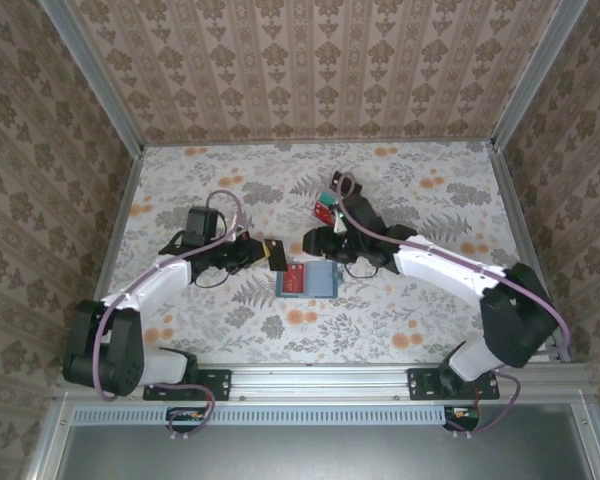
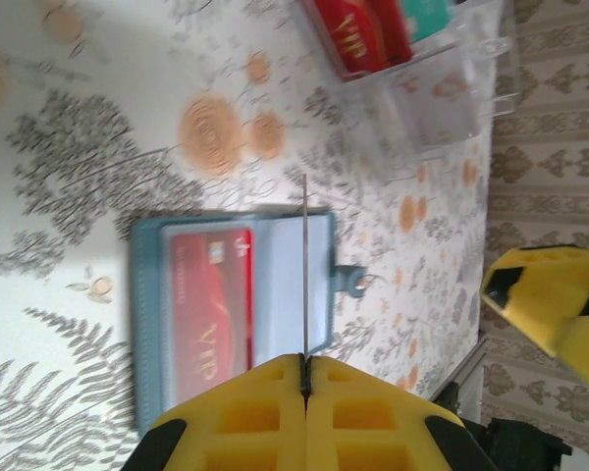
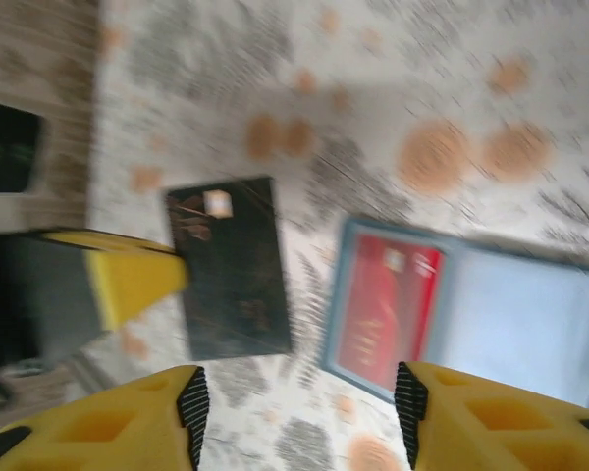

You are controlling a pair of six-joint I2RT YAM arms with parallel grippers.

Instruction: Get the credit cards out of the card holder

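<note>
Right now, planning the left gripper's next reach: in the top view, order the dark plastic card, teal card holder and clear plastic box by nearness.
1. Dark plastic card, in left gripper.
2. Teal card holder, just right.
3. Clear plastic box, back right.

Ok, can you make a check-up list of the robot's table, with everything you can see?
Surface: flowery tablecloth, lying flat.
Job's things: card holder lies open; red card sits in its slot; dark card is out of the holder.
Clutter: clear plastic box with a boxed red card and a teal card inside.
Grippers: left gripper shut on the dark card; right gripper open, holding nothing.
Cables: purple cables run along both arms, none lying on the card holder.
Surroundings: patterned walls and a metal frame.
</note>
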